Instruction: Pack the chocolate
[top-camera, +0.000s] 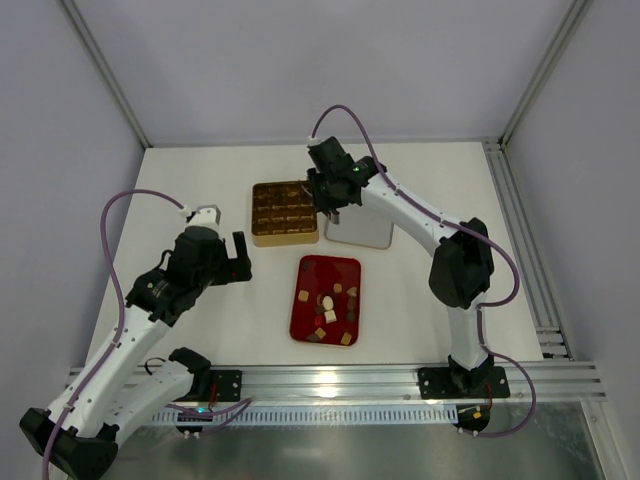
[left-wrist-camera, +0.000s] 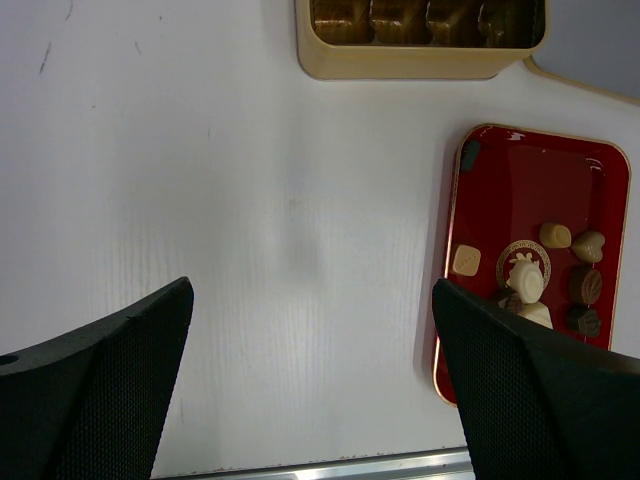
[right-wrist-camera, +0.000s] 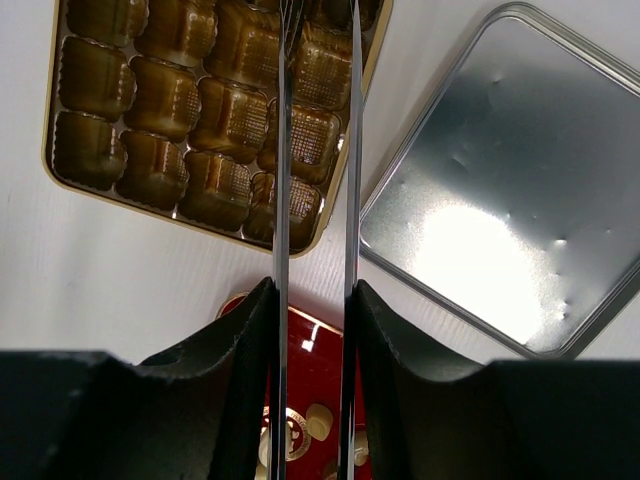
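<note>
Top external view: the chocolate (top-camera: 328, 306) lay scattered in the lower half of the red tray (top-camera: 328, 268) at frame centre, on the white bench (top-camera: 430, 180); above it sat the gold box (top-camera: 283, 212), a silver lid (top-camera: 362, 233) just to its right; the right pincer (top-camera: 331, 207) hung over the box's right edge, blades narrowly parted, nothing between them; the left pincer (top-camera: 240, 258), left of the tray, was spread wide and empty.
</note>
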